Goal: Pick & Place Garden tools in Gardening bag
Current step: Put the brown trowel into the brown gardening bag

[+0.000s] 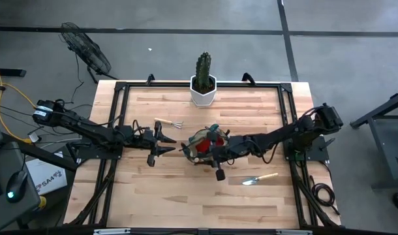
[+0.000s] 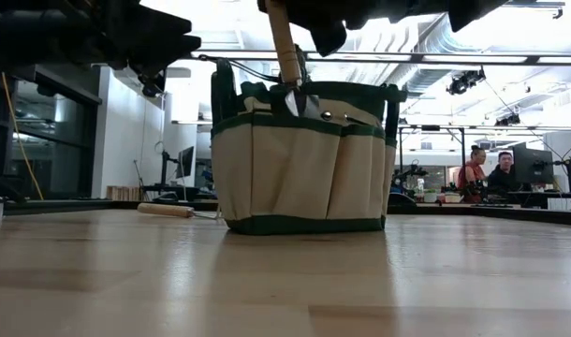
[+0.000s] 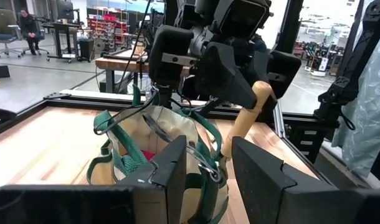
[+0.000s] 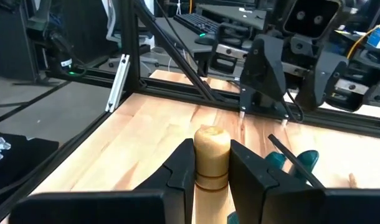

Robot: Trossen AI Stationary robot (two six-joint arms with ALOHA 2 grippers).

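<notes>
Low view: right claw (image 4: 212,163) clamps an upright trowel (image 2: 284,47), blade down in the gardening bag (image 2: 304,159).

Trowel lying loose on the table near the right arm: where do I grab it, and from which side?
Take the trowel by its wooden handle, the end toward the table's right edge, descending from straight above. It lies flat with bare table around it. The right hand must first release the wooden-handled tool at the gardening bag.

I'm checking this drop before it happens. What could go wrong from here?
The right hand grips a wooden-handled trowel over the gardening bag; its blade sits right at the rim, so it might catch there or on a loop handle and tip the soft bag. The left hand hovers open close beside the bag, so the arms could collide.
</notes>
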